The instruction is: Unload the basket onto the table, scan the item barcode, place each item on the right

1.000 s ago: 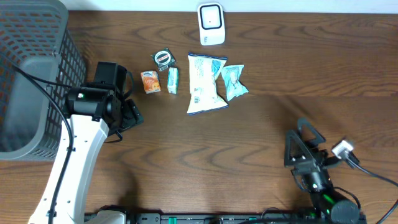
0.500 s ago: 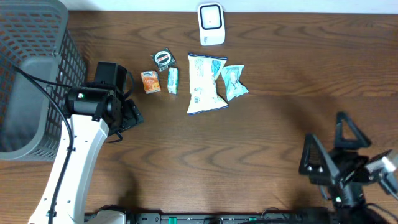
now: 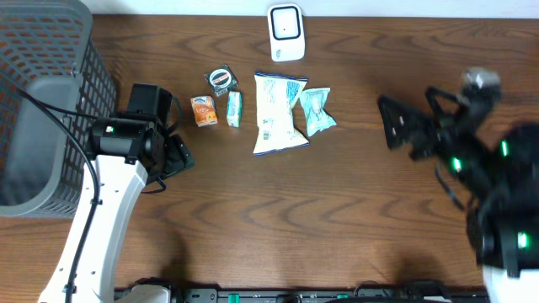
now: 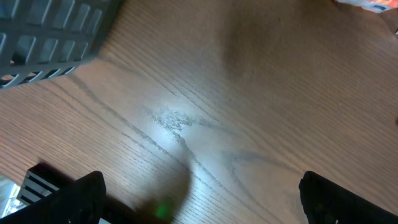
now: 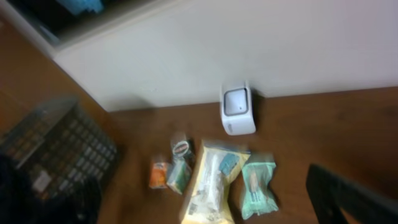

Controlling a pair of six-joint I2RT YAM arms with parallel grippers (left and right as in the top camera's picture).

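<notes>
Well apart from the right hand [image 3: 386,120] lies the white bag [image 3: 276,114]

Five packets [image 3: 278,114], one scanner [image 3: 285,32], one basket [image 3: 93,76]

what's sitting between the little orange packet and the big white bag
A small green-and-white packet lies between the orange packet and the white bag. The overhead view shows it most clearly.
</notes>
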